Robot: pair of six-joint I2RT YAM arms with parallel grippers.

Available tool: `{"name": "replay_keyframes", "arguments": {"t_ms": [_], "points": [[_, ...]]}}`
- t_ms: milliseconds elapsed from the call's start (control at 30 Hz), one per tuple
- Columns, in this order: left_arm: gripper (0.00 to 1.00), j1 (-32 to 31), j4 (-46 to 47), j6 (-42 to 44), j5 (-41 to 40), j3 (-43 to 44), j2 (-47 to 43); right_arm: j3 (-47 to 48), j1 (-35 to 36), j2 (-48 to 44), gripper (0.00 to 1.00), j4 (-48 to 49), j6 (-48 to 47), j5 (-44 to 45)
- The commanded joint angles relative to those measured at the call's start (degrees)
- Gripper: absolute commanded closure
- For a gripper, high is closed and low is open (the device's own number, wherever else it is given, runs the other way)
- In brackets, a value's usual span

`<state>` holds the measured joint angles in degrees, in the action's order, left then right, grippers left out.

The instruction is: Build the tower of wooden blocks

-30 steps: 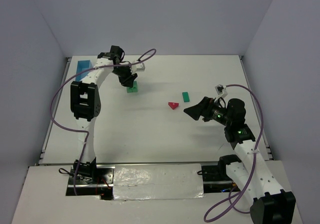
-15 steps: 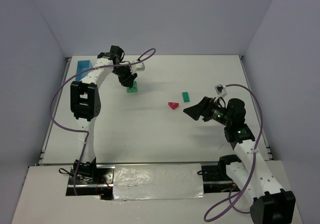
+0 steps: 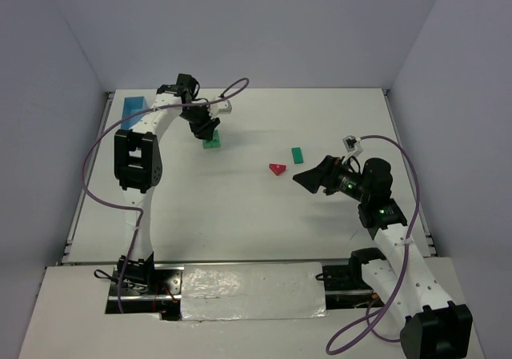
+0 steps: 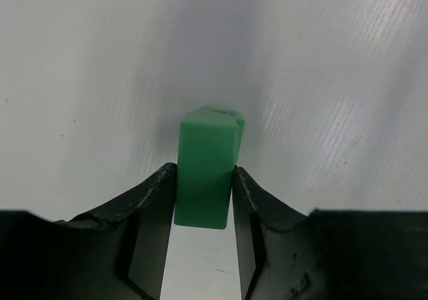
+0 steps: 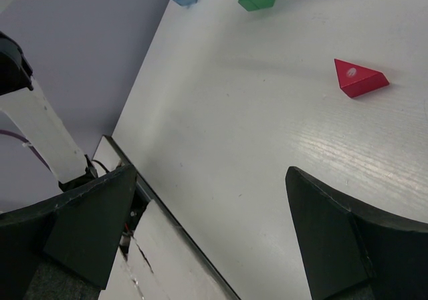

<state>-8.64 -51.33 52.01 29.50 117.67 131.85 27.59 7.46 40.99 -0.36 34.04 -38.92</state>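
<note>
White tabletop (image 3: 240, 207) carries the green block (image 4: 207, 153) at far left, clamped upright between the fingers of our left gripper (image 4: 204, 174). Our right gripper (image 5: 210, 173) gapes wide and empty, just right of the red roof piece (image 5: 360, 78).

Left arm (image 3: 138, 159): rises from its base at the near left, elbow high, forearm stretched toward the far left
Left wrist: bent steeply down at the end of the reach
Left gripper (image 3: 206, 127): half closed, both fingers (image 4: 152, 203) pressed flat against opposite sides of a green block (image 4: 206, 170)
Right arm (image 3: 394, 233): climbs from its base at the near right, forearm leaning in toward the middle
Right wrist: held low and close to level, pointing left
Right gripper (image 3: 306, 178): jaws spread wide, nothing between them
</note>
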Motion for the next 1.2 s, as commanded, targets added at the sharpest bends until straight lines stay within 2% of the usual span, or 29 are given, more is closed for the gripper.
{"name": "replay_keyframes", "arguments": {"t_ms": [0,133,200,367,433,467,767,833,867,967,1033,1067,1167], "points": [[0.51,0.4,-0.3,-0.9,0.5,1.9,0.7,-0.1,-0.3,0.0,0.00,2.9,0.0,-1.2],[0.49,0.4,-0.3,-1.0,0.1,1.9,0.6,-0.3,-0.3,0.0,0.00,3.1,0.0,-1.2],[0.44,0.4,-0.3,-1.2,0.1,2.0,0.6,-0.3,-0.3,0.0,0.00,3.2,0.0,-1.4],[0.43,0.4,-0.4,-1.4,0.0,2.4,0.7,-0.4,-0.3,-0.3,0.00,3.3,0.0,-1.4],[0.31,0.4,-0.5,-1.6,0.3,2.6,0.5,-0.3,-0.3,-0.2,0.00,3.3,0.0,-1.6],[0.01,0.4,-0.6,-1.6,0.5,2.7,0.4,-0.3,-0.3,-0.1,0.00,3.3,0.0,-1.7],[0.00,0.1,0.0,-4.0,0.3,4.1,-2.4,-0.5,-0.2,0.0,0.00,3.5,0.0,-1.6],[0.00,-0.4,2.6,-7.1,-1.4,4.1,-4.1,-0.4,-0.2,0.1,0.00,3.4,-0.1,-1.3],[0.01,-0.7,4.4,-11.3,-5.2,4.0,-5.7,-0.4,-0.2,0.0,0.00,3.4,-0.2,-1.2],[0.00,-1.5,10.4,-18.1,-9.9,3.3,-8.8,-0.3,-0.2,0.4,0.00,3.2,-0.3,-0.3],[0.00,-1.6,14.7,-28.8,-14.3,0.8,-13.5,-0.2,-0.2,1.1,0.00,3.1,-0.5,0.8],[0.01,-1.6,19.7,-37.2,-18.8,-0.9,-18.1,-0.2,-0.2,1.5,0.00,3.1,-0.5,2.1],[0.01,-1.5,27.0,-49.2,-24.0,-10.2,-26.4,0.0,-0.1,4.2,0.00,2.9,-0.4,4.6]]}}
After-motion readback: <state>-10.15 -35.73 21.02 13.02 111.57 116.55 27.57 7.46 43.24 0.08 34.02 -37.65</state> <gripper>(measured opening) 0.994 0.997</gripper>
